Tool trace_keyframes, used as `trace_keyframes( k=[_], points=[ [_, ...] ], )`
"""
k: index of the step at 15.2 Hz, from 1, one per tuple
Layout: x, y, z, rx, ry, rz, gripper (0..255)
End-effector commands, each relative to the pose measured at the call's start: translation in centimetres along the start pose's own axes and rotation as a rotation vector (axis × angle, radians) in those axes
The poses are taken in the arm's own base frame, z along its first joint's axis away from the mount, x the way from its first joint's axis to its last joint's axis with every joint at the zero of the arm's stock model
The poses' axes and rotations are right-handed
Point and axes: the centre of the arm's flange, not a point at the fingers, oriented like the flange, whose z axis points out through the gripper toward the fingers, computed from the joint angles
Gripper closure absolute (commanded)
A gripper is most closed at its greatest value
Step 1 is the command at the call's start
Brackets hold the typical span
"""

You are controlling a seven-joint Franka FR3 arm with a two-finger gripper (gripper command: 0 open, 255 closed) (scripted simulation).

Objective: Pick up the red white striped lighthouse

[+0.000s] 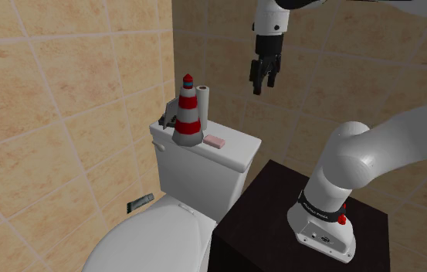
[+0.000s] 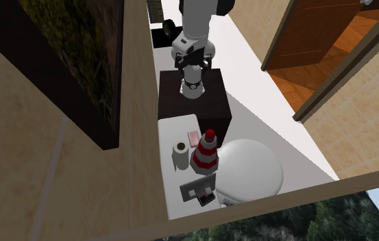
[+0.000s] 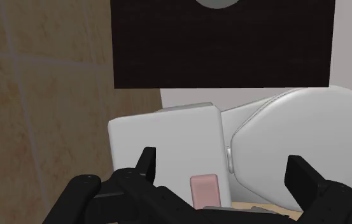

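In the tiled bathroom, the red-and-white striped lighthouse (image 1: 189, 112) stood upright, long axis vertical, on the toilet tank lid (image 1: 238, 148). Your gripper (image 1: 261, 86) hung high above that lid's end near the pink soap (image 1: 216, 141), jaws spread.

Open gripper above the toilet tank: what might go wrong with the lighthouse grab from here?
The white roll stands close by the lighthouse, so a descending finger may topple it. The lighthouse tapers upward; shut fingers might slip up it. The gripper looks lined up over the pink bar instead, so a straight descent would likely miss.
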Motion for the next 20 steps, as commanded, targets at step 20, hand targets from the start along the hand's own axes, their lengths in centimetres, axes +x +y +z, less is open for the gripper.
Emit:
trace_keyframes(
  k=[20],
  points=[
    [24.7,-5.8,-2.5,0.023,-0.061,0.455,0]
  ],
)
